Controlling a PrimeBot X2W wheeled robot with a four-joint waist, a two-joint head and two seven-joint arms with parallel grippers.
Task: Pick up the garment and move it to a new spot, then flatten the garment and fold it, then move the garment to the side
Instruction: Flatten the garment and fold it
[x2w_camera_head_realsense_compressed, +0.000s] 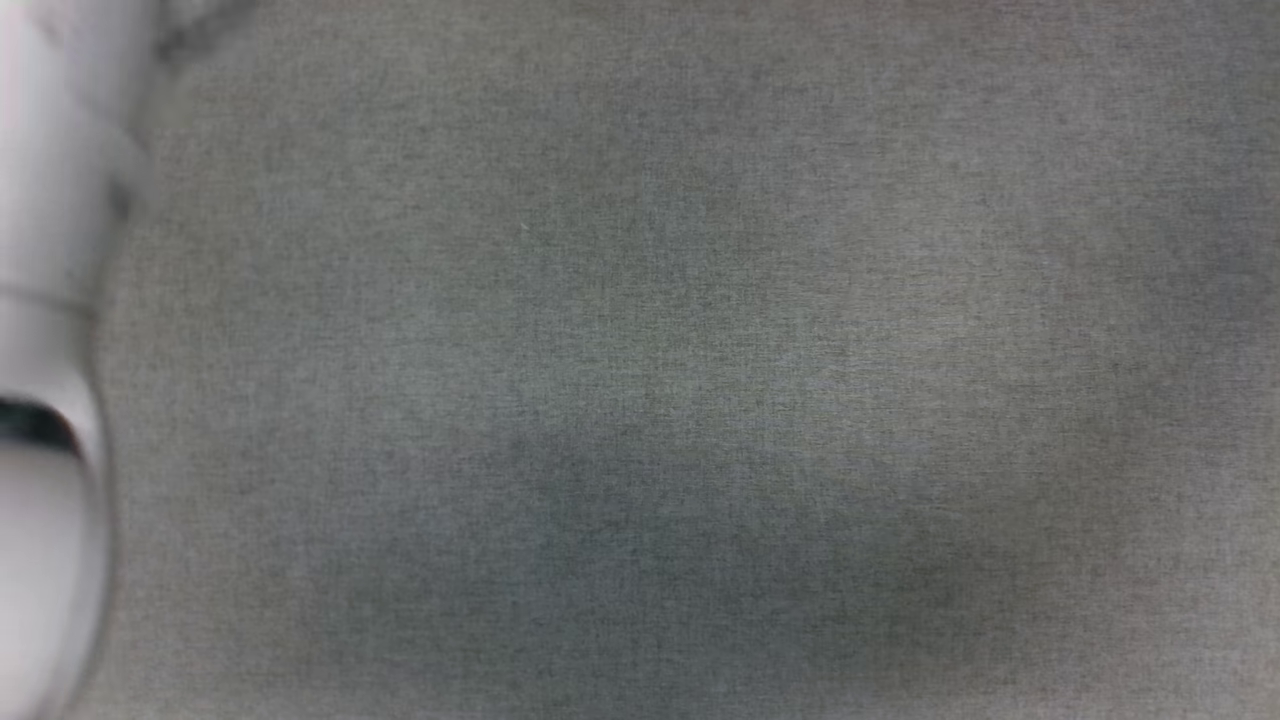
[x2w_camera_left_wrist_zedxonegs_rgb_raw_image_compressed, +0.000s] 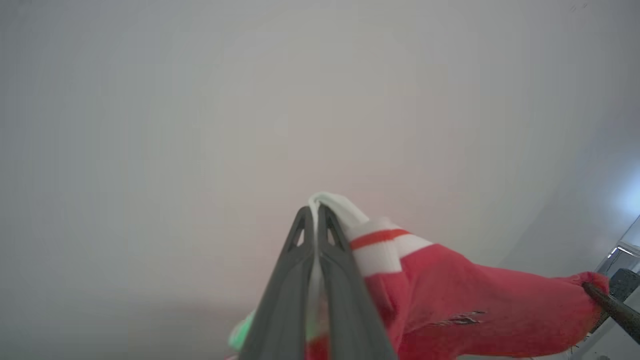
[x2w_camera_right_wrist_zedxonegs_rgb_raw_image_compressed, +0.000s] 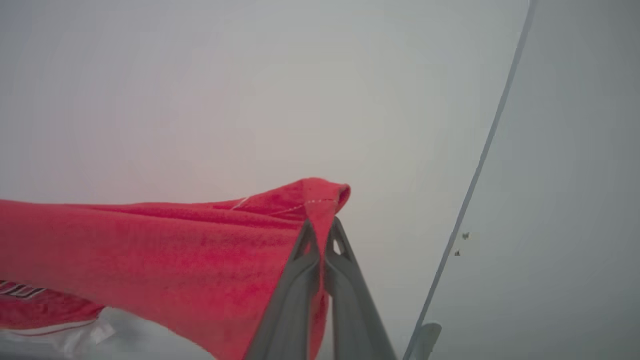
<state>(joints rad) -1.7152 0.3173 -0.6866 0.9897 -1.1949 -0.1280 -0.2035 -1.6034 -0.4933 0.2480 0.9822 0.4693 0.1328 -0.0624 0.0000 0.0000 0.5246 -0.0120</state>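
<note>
Left wrist view: left gripper (x2w_camera_left_wrist_zedxonegs_rgb_raw_image_compressed: 315, 210) clamped on garment (x2w_camera_left_wrist_zedxonegs_rgb_raw_image_compressed: 450, 300) at striped sleeve trim (x2w_camera_left_wrist_zedxonegs_rgb_raw_image_compressed: 385, 245). Right wrist view: right gripper (x2w_camera_right_wrist_zedxonegs_rgb_raw_image_compressed: 323, 225) clamped on red hem (x2w_camera_right_wrist_zedxonegs_rgb_raw_image_compressed: 320, 195); lettering (x2w_camera_right_wrist_zedxonegs_rgb_raw_image_compressed: 17, 290) lower left. Head view: grey cloth (x2w_camera_head_realsense_compressed: 700, 350), pale forearm (x2w_camera_head_realsense_compressed: 45, 300).

Red garment (x2w_camera_left_wrist_zedxonegs_rgb_raw_image_compressed: 475, 305) hangs stretched between both grippers. The left gripper (x2w_camera_left_wrist_zedxonegs_rgb_raw_image_compressed: 315, 210) pinches a white fabric edge beside the white-red-white striped trim. The right gripper (x2w_camera_right_wrist_zedxonegs_rgb_raw_image_compressed: 322, 222) pinches a stitched red hem corner. The red body spans between them in loose folds and looks lifted clear. Black, white-outlined lettering shows on a low fold, too cropped to read.
</note>
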